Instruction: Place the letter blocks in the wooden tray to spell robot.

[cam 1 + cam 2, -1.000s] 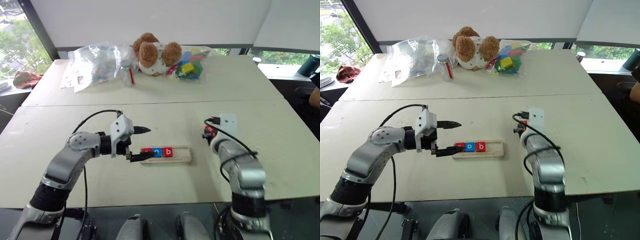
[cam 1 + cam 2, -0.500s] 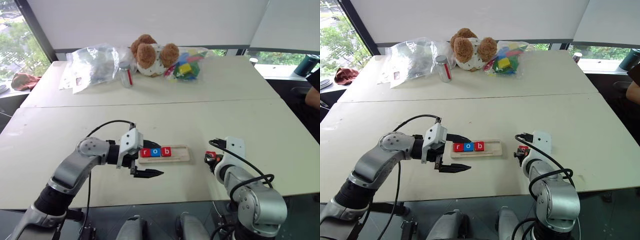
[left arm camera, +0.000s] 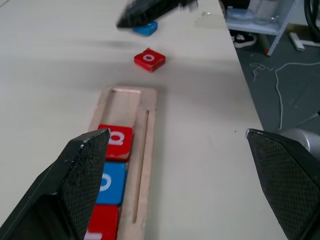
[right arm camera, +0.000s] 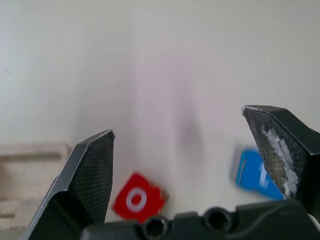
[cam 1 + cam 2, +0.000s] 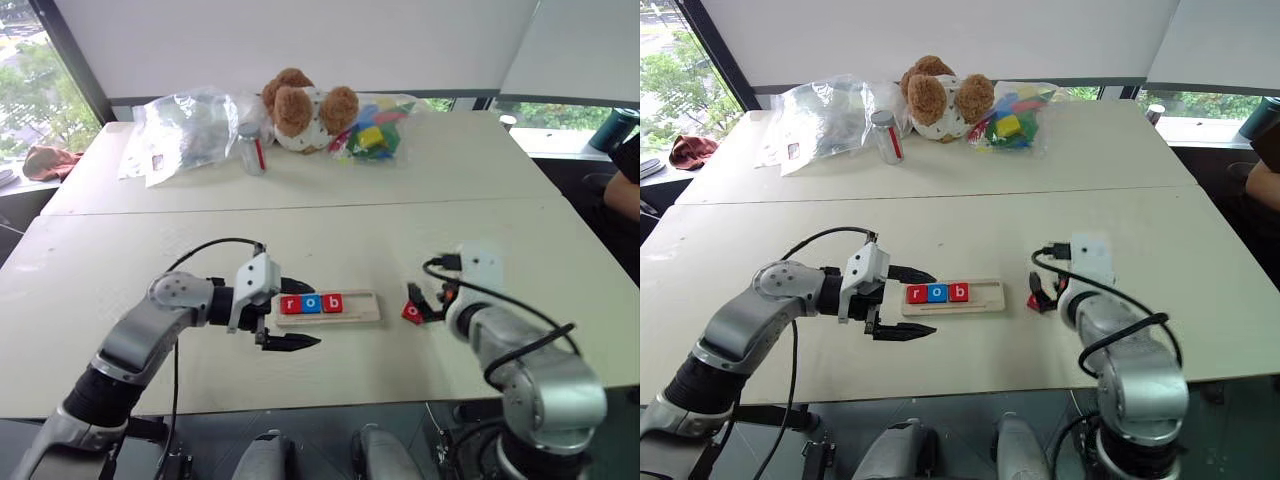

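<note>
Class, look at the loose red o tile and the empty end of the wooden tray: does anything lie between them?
Nothing visible does. Only bare table separates the red o tile from the wooden tray's empty end; the blue tile lies beyond it.

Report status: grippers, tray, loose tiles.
Left gripper open beside long pale wooden tray; right gripper open, empty. Tray holds r, o, b. Red o tile, blue tile loose on table.

Wooden tray (image 3: 134, 165) with three letter blocks (image 3: 116, 142), open claw (image 3: 177, 165)
</note>
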Controlling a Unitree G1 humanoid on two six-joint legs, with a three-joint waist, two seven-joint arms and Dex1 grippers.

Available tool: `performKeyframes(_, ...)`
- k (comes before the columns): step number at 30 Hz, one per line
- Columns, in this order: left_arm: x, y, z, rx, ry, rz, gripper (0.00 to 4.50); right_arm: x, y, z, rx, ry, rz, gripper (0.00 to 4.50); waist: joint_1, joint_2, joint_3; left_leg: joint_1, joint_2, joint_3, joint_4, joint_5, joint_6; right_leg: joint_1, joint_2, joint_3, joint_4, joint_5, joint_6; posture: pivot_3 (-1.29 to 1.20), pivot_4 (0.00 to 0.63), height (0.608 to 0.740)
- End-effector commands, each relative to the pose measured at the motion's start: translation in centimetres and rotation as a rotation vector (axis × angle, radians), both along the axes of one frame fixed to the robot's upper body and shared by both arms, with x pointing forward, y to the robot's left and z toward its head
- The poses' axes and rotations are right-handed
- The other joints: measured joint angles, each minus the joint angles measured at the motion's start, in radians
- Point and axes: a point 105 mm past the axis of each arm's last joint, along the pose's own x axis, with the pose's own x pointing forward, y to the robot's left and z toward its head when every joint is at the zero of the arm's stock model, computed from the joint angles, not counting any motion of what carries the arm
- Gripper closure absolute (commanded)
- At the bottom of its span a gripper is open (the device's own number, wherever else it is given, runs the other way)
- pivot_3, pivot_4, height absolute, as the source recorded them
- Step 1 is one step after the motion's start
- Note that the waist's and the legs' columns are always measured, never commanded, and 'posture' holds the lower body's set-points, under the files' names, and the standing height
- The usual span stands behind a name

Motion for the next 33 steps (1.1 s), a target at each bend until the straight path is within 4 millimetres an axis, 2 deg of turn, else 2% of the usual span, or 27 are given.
performKeyframes(1, -0.2, 0.4, 1.7, -0.010, -0.044, -0.054, 0.00, -0.1, 1.9, 1.2, 0.011, -0.044, 0.357, 0.06, 0.001, 0.000, 0.000, 0.000, 0.000, 0.000, 0.000, 0.000, 0.000, 0.000, 0.000, 0.000, -0.001, 0.000, 0.000, 0.00, 0.150, 0.740)
performKeyframes(4, -0.8, 0.5, 2.0, 0.013, -0.051, -0.109, 0.00, -1.2, 1.0, -0.8, -0.125, 0.012, 0.672, 0.06, 0.007, 0.000, 0.001, 0.000, 0.000, 0.000, 0.000, -0.002, 0.003, 0.004, 0.000, -0.001, -0.006, 0.000, 0.000, 0.00, 0.150, 0.740)
performKeyframes(6, -0.9, 0.3, 2.3, 0.020, -0.065, -0.128, 0.00, -1.3, -0.8, -2.5, -0.195, 0.054, 0.765, 0.06, 0.006, -0.001, 0.001, 0.001, -0.001, -0.001, 0.001, -0.004, 0.006, 0.007, -0.001, -0.002, -0.009, -0.001, 0.002, 0.00, 0.150, 0.740)
performKeyframes(9, -0.9, -0.2, 2.4, 0.022, -0.090, -0.141, 0.00, -1.1, -2.4, -4.3, -0.222, 0.064, 0.824, 0.06, 0.002, -0.002, 0.001, 0.001, -0.001, 0.001, 0.003, -0.004, 0.008, 0.008, -0.003, -0.001, -0.009, -0.001, 0.003, 0.00, 0.150, 0.740)
performKeyframes(15, -1.2, -0.1, 1.8, 0.021, -0.070, -0.112, 0.00, -1.2, -2.7, -6.0, -0.194, 0.043, 0.883, 0.06, 0.003, -0.001, 0.001, 0.002, 0.000, 0.000, 0.003, -0.004, 0.008, 0.008, -0.003, 0.000, -0.007, -0.001, 0.003, 0.00, 0.150, 0.740)
performKeyframes(23, -1.2, -0.3, 1.2, 0.011, -0.051, -0.080, 0.00, -0.5, -3.2, -7.0, -0.159, 0.033, 0.827, 0.06, 0.008, -0.001, 0.001, 0.002, 0.000, 0.000, 0.004, -0.004, 0.007, 0.009, -0.004, 0.000, -0.007, -0.001, 0.003, 0.00, 0.150, 0.740)
performKeyframes(26, -1.0, -0.3, 0.9, 0.020, -0.056, -0.072, 0.00, -0.2, -3.1, -7.4, -0.145, 0.033, 0.811, 0.91, 0.007, -0.001, 0.001, 0.002, 0.000, 0.000, 0.004, -0.004, 0.007, 0.009, -0.004, 0.000, -0.007, -0.001, 0.003, 0.00, 0.150, 0.740)
performKeyframes(27, -0.9, -0.3, 0.9, 0.024, -0.060, -0.072, 0.00, -0.2, -3.1, -7.5, -0.147, 0.034, 0.809, 1.33, 0.007, -0.001, 0.001, 0.002, 0.000, 0.000, 0.004, -0.004, 0.007, 0.009, -0.004, 0.000, -0.007, -0.001, 0.003, 0.00, 0.150, 0.740)
performKeyframes(30, -0.7, -0.1, 0.9, 0.025, -0.065, -0.059, 0.00, -0.3, -3.1, -7.8, -0.152, 0.043, 0.805, 2.98, 0.007, -0.001, 0.001, 0.003, 0.000, 0.000, 0.004, -0.004, 0.007, 0.009, -0.004, 0.000, -0.007, -0.001, 0.002, 0.00, 0.150, 0.740)
performKeyframes(31, -0.6, 0.1, 0.9, 0.028, -0.066, -0.052, 0.00, -0.3, -3.2, -7.9, -0.158, 0.043, 0.804, 3.37, 0.007, -0.001, 0.001, 0.003, 0.000, 0.000, 0.004, -0.004, 0.007, 0.009, -0.004, 0.000, -0.007, -0.001, 0.002, 0.00, 0.150, 0.740)
performKeyframes(33, -0.4, 0.5, 0.9, 0.033, -0.067, -0.038, 0.00, 0.0, -2.9, -7.4, -0.169, 0.021, 0.809, 3.36, 0.007, -0.001, 0.001, 0.003, 0.000, 0.000, 0.004, -0.004, 0.007, 0.009, -0.004, 0.000, -0.007, -0.001, 0.002, 0.00, 0.150, 0.740)
